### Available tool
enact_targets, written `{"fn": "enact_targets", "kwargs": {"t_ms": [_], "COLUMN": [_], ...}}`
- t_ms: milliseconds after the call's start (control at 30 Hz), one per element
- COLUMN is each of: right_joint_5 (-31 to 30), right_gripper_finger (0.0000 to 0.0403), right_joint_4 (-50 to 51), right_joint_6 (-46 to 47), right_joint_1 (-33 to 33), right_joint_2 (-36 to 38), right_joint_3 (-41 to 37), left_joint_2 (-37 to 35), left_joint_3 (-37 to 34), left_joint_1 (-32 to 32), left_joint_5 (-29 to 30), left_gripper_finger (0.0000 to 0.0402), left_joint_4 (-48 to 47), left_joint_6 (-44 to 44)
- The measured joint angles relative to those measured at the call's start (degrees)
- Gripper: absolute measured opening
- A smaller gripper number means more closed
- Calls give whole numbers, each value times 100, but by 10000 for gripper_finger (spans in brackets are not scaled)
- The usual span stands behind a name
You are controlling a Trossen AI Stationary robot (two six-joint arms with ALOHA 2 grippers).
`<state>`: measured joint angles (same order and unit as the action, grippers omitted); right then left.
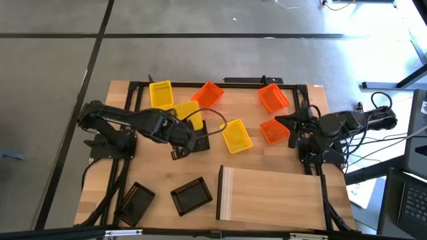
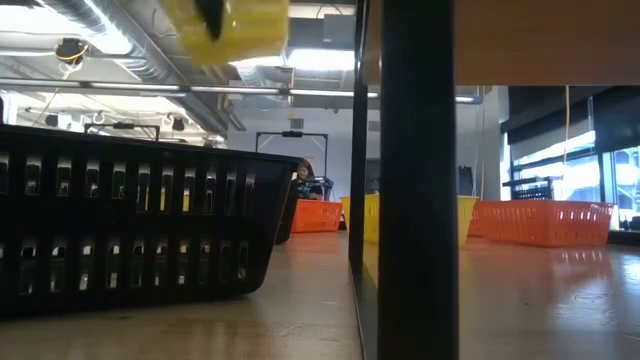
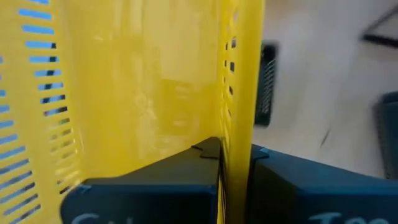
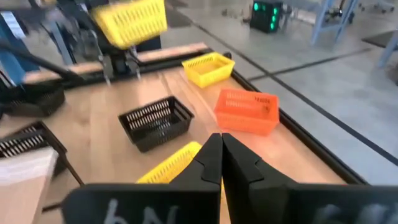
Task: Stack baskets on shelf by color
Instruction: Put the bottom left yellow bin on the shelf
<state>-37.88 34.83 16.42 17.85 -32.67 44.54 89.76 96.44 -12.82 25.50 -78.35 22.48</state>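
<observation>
Shelf bare, we clench our left gripper on one yellow basket, right gripper closed empty.

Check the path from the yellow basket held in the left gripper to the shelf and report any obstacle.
The left gripper holds a yellow plastic mesh basket lifted above the table. Another yellow mesh basket lies roughly between it and the pale wooden shelf board; carried high, nothing visible blocks it.

Grey concrete floor crossed by dark seams surrounds the wooden table. Ceiling ducts run overhead; bright windows, seemingly blind-shaded, line one wall.
</observation>
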Motion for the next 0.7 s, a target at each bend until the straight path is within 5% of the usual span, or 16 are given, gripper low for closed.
{"fn": "enact_targets", "kwargs": {"t_ms": [267,700], "right_joint_5": [21,497], "right_gripper_finger": [0,0], "right_joint_4": [785,1255], "right_joint_6": [148,-454], "right_joint_1": [0,2], "right_joint_2": [-620,-685], "right_joint_3": [940,1344], "left_joint_2": [251,1394], "left_joint_3": [795,1658], "left_joint_1": [69,-276], "left_joint_5": [-263,-1235], "left_gripper_finger": [0,0], "left_joint_4": [960,1599], "left_joint_6": [-2861,-6442]}}
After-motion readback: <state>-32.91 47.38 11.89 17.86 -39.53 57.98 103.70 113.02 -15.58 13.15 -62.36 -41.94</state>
